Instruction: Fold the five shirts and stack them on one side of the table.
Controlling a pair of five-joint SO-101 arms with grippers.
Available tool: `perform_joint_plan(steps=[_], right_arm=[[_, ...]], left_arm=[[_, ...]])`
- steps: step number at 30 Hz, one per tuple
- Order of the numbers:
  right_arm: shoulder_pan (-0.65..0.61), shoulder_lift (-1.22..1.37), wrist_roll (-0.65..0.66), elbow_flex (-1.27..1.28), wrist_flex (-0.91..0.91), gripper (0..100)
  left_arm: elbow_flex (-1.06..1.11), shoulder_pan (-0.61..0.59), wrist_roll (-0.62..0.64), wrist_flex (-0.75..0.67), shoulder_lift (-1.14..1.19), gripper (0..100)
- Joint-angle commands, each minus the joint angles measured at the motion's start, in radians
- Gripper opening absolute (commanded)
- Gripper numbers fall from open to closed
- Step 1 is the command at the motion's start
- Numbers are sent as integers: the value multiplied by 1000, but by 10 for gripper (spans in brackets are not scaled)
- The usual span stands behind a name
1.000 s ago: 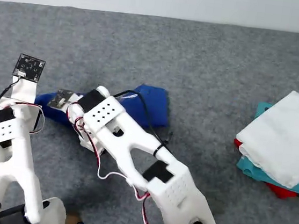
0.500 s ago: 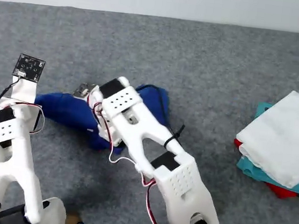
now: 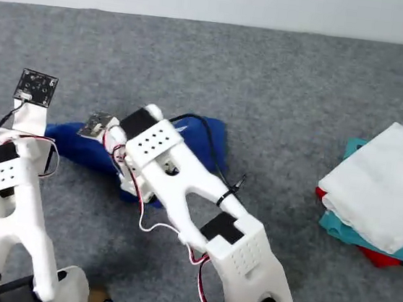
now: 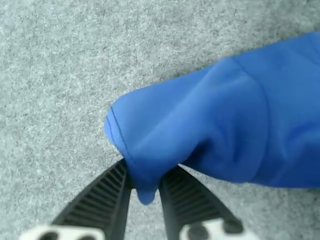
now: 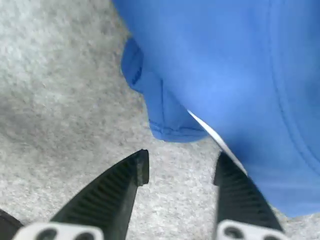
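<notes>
A blue shirt (image 3: 201, 138) lies bunched on the grey carpet left of centre. My left gripper (image 4: 145, 186) is shut on a folded corner of the blue shirt (image 4: 215, 135) at its left end. My right gripper (image 5: 180, 175) is open just over the carpet, next to a hanging edge of the blue shirt (image 5: 225, 75), with nothing between its fingers. The right arm (image 3: 155, 142) stretches across the shirt's middle and hides part of it. At the right edge sits a stack: a folded white shirt (image 3: 383, 186) on a teal one (image 3: 345, 229) and a red one (image 3: 379, 257).
The left arm (image 3: 5, 180) stands at the near left, its camera board (image 3: 36, 88) raised above the shirt's left end. Bare carpet (image 3: 281, 87) runs between the blue shirt and the stack, and across the far side up to the white wall.
The right arm swung right over the blue shirt, then came back a little to the left. The shirt's near edge got pulled toward the front. The left arm barely shifted.
</notes>
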Motion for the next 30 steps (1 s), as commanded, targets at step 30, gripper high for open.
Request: perform_joint_plan(steps=[30], right_arm=[[102,24,72,-137,8,12]], left_arm=[[-8,-14,12,12,-38,7]])
